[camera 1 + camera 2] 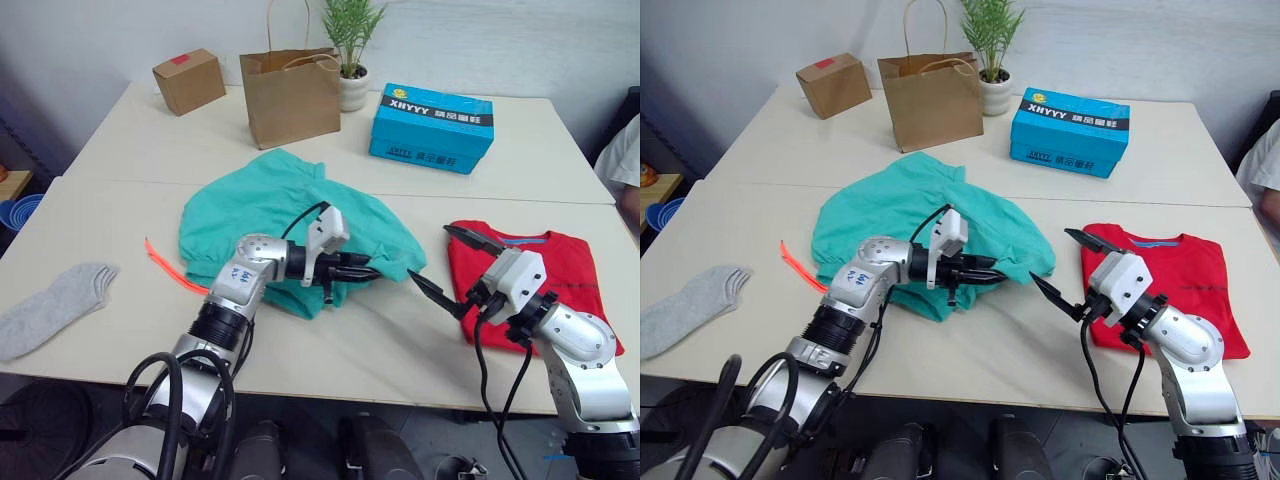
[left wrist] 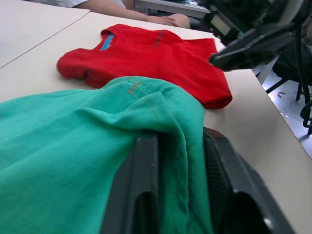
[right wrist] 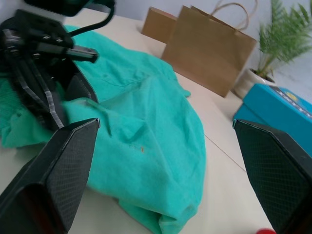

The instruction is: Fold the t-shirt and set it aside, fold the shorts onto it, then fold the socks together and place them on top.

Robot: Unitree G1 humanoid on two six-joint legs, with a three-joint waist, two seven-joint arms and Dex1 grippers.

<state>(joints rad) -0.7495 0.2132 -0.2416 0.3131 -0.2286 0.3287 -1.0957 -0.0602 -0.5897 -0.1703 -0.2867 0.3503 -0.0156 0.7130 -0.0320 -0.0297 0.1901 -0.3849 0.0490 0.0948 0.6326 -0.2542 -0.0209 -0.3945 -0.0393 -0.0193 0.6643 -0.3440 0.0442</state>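
Nearest the camera, at the table's (image 1: 120,330) left front edge, 1 light grey sock (image 1: 50,305) lies flat, well apart from the other garments. Just right of it, the neon orange drawstring (image 1: 165,262) trails out from the teal-green shorts (image 1: 260,205), which sit rumpled at the table's middle. At their near edge the left gripper (image 1: 362,271) is closed on a fold of the shorts, the cloth pinched between its 2 black fingers (image 2: 141,195). Behind the shorts, along the far side, stand a small cardboard box (image 1: 188,80), a brown paper bag (image 1: 291,95), a potted plant (image 1: 352,45) and a blue carton (image 1: 432,127). Right of the shorts, the right gripper (image 1: 452,270) hovers with its 2 fingers spread wide and nothing between them, just beside the shorts' right corner and in front of the t-shirt's left edge. Folded into a rectangle, the red t-shirt (image 1: 560,270) lies flat on the table's right side, blue collar band toward the far edge. A person's arm (image 1: 628,165) shows at the right margin.
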